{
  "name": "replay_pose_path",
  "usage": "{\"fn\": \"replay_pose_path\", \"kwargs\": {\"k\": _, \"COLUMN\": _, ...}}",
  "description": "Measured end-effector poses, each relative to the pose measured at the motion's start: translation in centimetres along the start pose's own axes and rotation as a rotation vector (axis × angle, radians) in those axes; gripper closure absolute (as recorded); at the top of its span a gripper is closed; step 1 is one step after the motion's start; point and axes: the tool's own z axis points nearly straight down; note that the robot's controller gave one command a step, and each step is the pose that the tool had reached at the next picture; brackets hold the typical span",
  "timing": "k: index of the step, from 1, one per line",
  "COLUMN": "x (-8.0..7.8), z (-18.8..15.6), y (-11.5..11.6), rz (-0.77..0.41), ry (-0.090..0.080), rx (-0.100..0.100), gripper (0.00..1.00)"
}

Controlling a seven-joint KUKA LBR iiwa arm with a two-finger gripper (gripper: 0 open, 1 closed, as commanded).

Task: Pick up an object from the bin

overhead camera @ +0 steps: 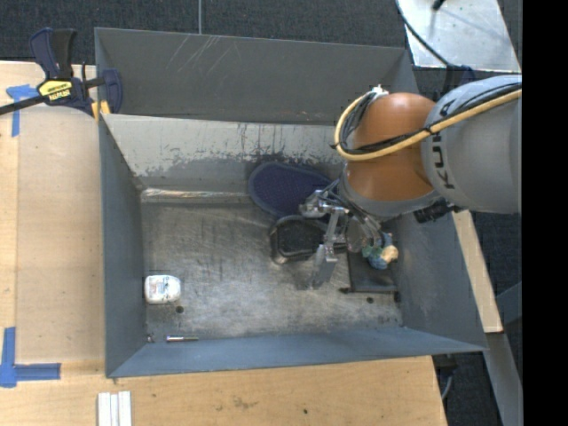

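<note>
My gripper (pixel 324 254) hangs low over the bin floor, right of the middle. A black loop-shaped thing (pixel 291 238) lies just to its left, touching it or nearly so. Behind them a dark blue oval disc (pixel 277 186) leans at the foot of the back wall. A flat black piece (pixel 373 279) lies just right of the gripper, and a small blue and yellow thing (pixel 384 256) sits above that piece. The view does not show any of these held.
A small white and silver lump (pixel 162 288) lies alone at the bin's front left, with a thin metal pin (pixel 182 337) near the front wall. The arm's orange cover and a yellow cable hang over the back right corner.
</note>
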Motion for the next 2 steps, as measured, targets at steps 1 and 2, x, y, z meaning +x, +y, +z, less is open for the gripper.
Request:
{"fn": "replay_pose_path", "kwargs": {"k": 1, "x": 0.0, "z": -0.4, "y": -0.2, "rz": 0.002, "ry": -0.004, "rx": 0.002, "gripper": 1.0}}
{"fn": "replay_pose_path", "kwargs": {"k": 2, "x": -1.5, "z": -15.4, "y": -1.1, "rz": -0.305, "ry": 0.001, "rx": 0.002, "gripper": 1.0}}
